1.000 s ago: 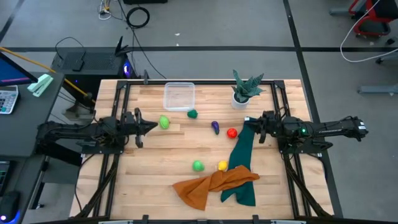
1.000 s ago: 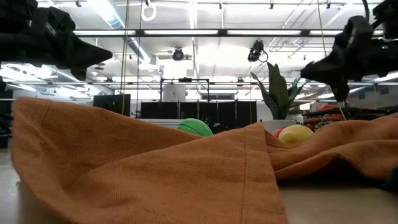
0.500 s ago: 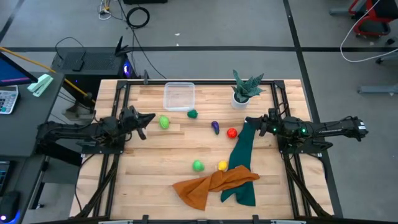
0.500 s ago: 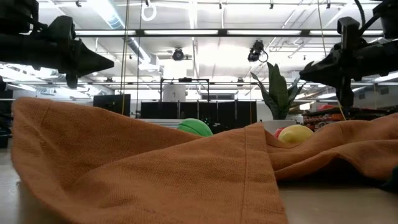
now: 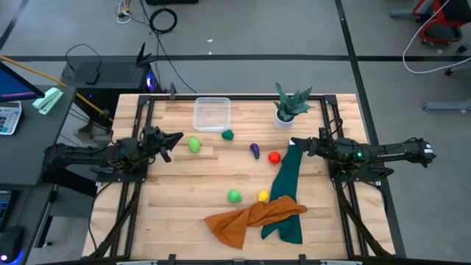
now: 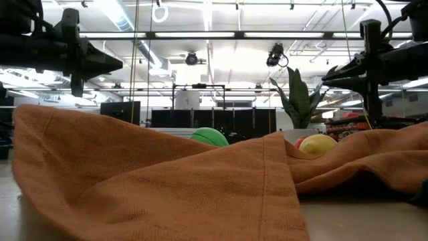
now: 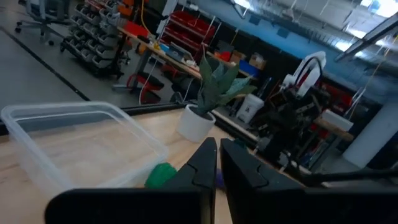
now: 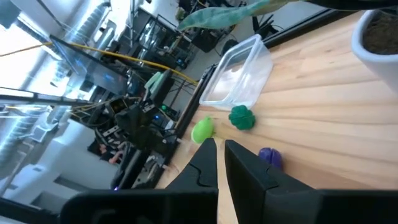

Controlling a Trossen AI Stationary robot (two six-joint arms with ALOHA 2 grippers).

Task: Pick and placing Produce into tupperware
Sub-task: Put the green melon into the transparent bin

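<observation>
The clear tupperware [image 5: 212, 114] stands at the far middle of the table, with nothing in it. The produce lies loose on the wood. One light green piece [image 5: 194, 144] is nearest my left gripper. The dark green [image 5: 228, 135], purple [image 5: 255, 151] and red [image 5: 274, 157] pieces lie toward the middle. A second light green piece [image 5: 234, 196] and the yellow one [image 5: 263, 196] are nearer the front. My left gripper [image 5: 176, 137] hovers shut at the table's left and points level toward the middle. My right gripper [image 5: 294, 142] hovers shut at the right, facing it. Neither holds anything.
A spiky potted plant [image 5: 289, 105] in a white pot stands right of the tupperware. A dark green cloth [image 5: 287, 195] runs from below my right gripper toward the front. A crumpled orange cloth [image 5: 254, 217] lies across its near end and fills the low view.
Both grippers have rolled about their own pointing line while staying where they were, above the table. Nothing on the table has moved.
</observation>
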